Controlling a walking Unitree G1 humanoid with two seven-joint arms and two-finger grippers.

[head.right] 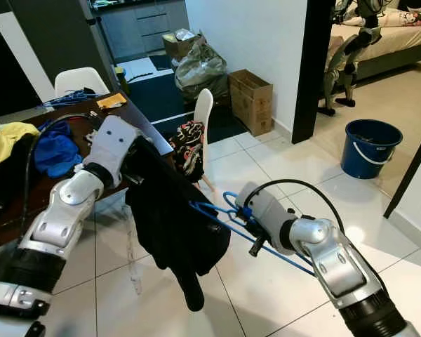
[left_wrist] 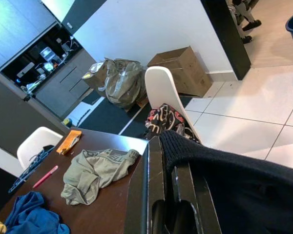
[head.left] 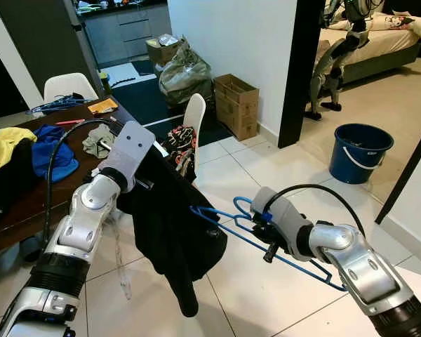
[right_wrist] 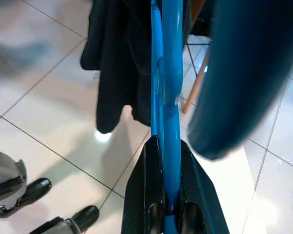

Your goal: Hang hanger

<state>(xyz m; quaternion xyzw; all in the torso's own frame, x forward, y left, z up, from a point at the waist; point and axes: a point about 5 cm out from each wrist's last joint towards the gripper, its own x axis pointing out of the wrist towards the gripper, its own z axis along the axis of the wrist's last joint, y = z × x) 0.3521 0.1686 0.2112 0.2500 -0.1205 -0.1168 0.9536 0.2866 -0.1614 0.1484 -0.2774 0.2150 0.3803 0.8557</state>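
It was a lived-in home: a dark wooden dining table [head.left: 14,210] strewn with clothes, white plastic chairs [head.left: 69,85], white floor tiles [head.left: 266,168], a bedroom's bed [head.left: 379,42] beyond.

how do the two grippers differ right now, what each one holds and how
The left gripper is shut on the black garment, which hangs limp from it toward the tiled floor. The right gripper is shut on the blue wire hanger, a rigid frame held roughly level with one end at the garment. The left gripper sits higher, by the dark wooden table; the right sits lower, over the floor. Both are clamped on something.
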